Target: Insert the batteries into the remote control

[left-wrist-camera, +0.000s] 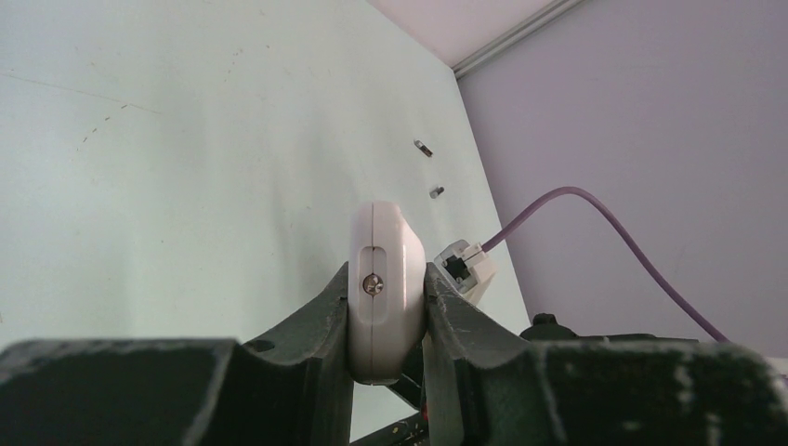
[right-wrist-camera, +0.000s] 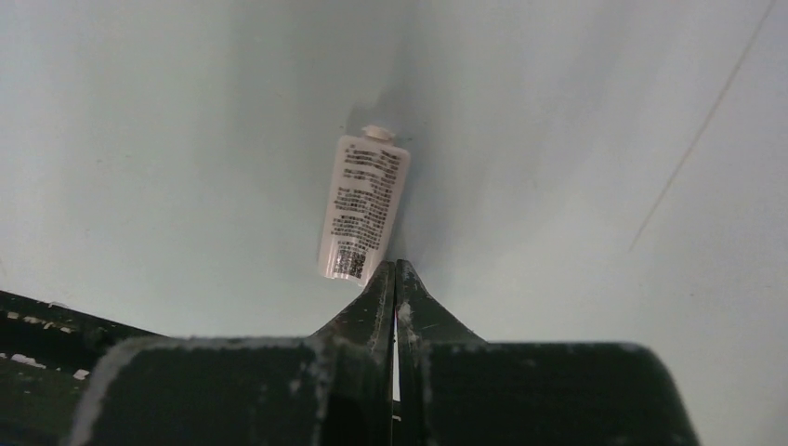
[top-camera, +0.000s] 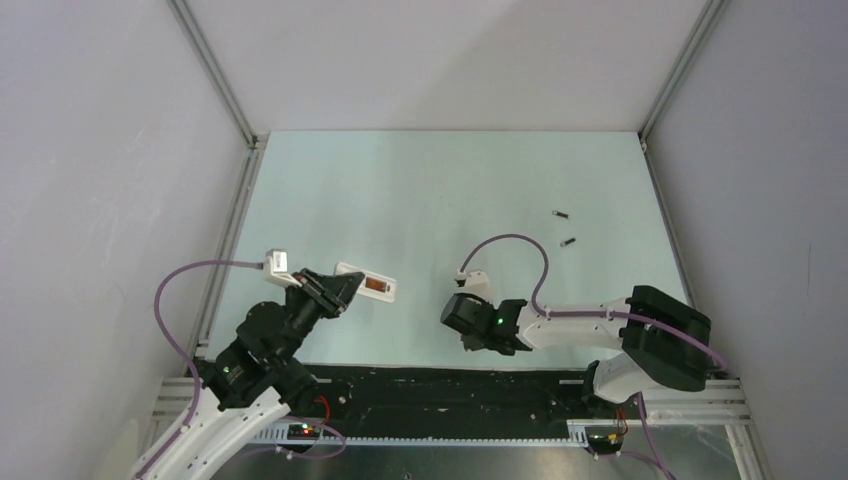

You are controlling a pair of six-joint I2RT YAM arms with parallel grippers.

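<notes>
Two tiny dark batteries (top-camera: 561, 214); slim white remote (top-camera: 367, 283), recess seemingly orange.

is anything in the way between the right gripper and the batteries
Nothing visible does. Bare table lies between the right gripper and the batteries, farther back on its right; only its own purple cable loops on that side.

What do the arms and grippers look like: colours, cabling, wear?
Both the left arm and right arm have black joint housings, white links and a green light. A purple cable loops to a white connector at each wrist. The right gripper has dark, wedge-shaped fingers with whitish scuffing.
</notes>
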